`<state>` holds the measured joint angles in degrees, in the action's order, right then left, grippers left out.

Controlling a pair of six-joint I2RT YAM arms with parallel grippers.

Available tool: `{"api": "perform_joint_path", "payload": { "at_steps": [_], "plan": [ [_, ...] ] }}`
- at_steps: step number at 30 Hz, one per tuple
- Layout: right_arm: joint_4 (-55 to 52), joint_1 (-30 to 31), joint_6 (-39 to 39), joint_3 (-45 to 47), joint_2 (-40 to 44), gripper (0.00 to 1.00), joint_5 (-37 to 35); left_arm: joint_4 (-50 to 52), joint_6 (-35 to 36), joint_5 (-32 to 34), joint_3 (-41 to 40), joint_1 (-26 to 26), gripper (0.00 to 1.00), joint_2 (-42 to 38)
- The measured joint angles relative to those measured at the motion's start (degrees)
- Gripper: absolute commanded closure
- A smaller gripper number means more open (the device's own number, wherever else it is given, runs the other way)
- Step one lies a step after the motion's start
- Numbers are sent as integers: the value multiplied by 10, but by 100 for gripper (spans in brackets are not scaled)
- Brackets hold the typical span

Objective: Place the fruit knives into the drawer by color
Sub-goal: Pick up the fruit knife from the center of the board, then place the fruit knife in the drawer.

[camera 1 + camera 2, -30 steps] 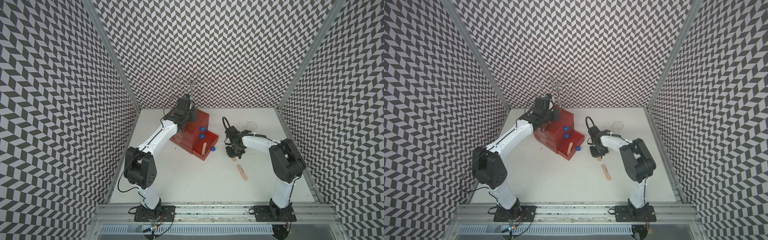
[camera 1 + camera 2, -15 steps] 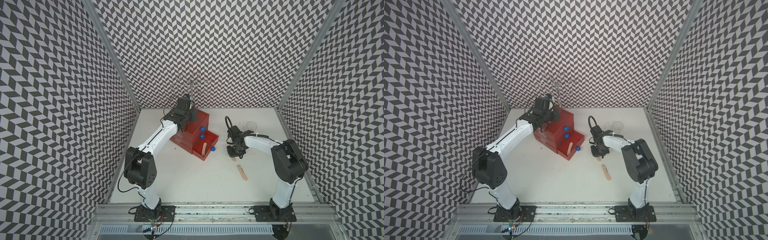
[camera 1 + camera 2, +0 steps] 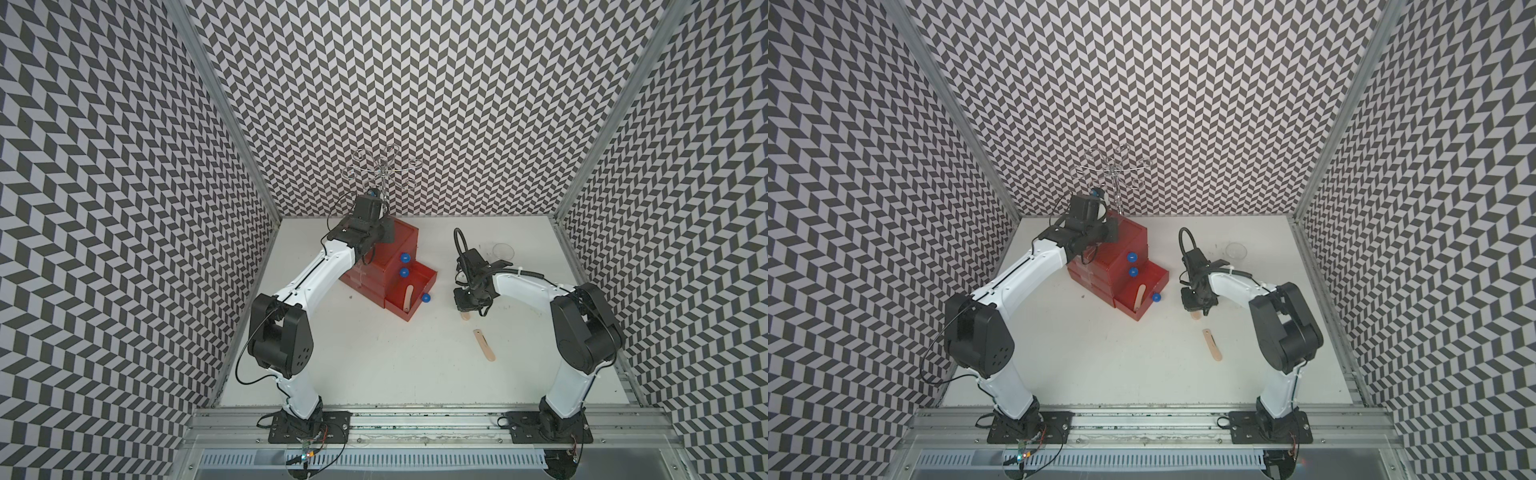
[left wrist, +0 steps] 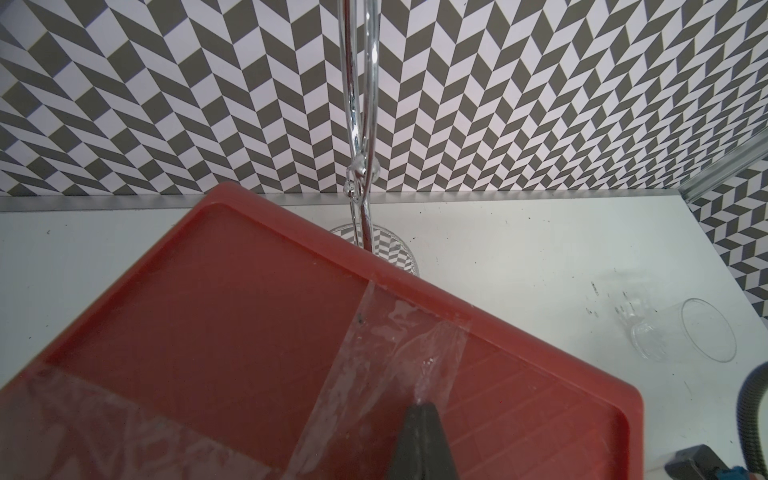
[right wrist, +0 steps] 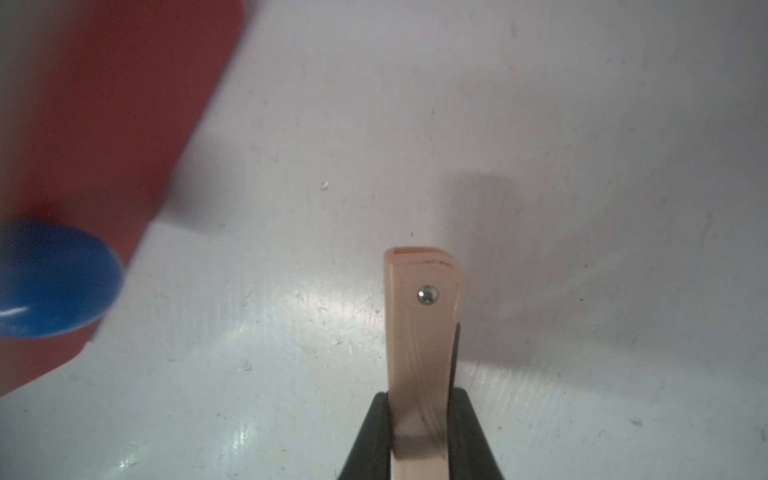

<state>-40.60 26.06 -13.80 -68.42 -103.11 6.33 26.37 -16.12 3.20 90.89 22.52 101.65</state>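
Note:
The red drawer [image 3: 399,243] [image 3: 1129,239] stands at the back left, its bottom drawer [image 3: 430,277] pulled out. One peach fruit knife [image 3: 409,296] [image 3: 1140,294] lies inside it. My right gripper [image 3: 467,309] [image 5: 422,415] hangs just right of the bottom drawer's blue knob [image 5: 50,278], shut on a second peach knife [image 5: 422,332] [image 3: 1196,316] close above the table. A third peach knife [image 3: 484,344] [image 3: 1212,344] lies on the table nearer the front. My left gripper [image 4: 422,405] [image 3: 390,235] is shut, its tips on the taped top [image 4: 249,311] of the drawer.
A clear cup [image 3: 503,250] [image 4: 685,336] lies on its side at the back right. A chrome wire rack [image 3: 382,170] [image 4: 361,124] stands right behind the cabinet, against the back wall. Patterned walls close in the white table on three sides.
The right arm has shifted only slightly, still holding the peach knife. The left arm has stayed on the cabinet top.

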Motion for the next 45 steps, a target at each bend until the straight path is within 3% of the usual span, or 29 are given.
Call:
{"api": "perform_joint_path", "payload": {
  "at_steps": [12,22,33,45],
  "plan": [
    [50,0,-35,-7,79,83,110,0,0,0,0,0,100,0],
    [227,9,-137,40,102,83,235,0,0,0,0,0,100,0],
    [361,40,-235,50,72,83,268,0,0,2,1,1,100,1],
    [403,42,-278,50,28,83,267,1,0,2,1,1,100,1]
  ]
}}
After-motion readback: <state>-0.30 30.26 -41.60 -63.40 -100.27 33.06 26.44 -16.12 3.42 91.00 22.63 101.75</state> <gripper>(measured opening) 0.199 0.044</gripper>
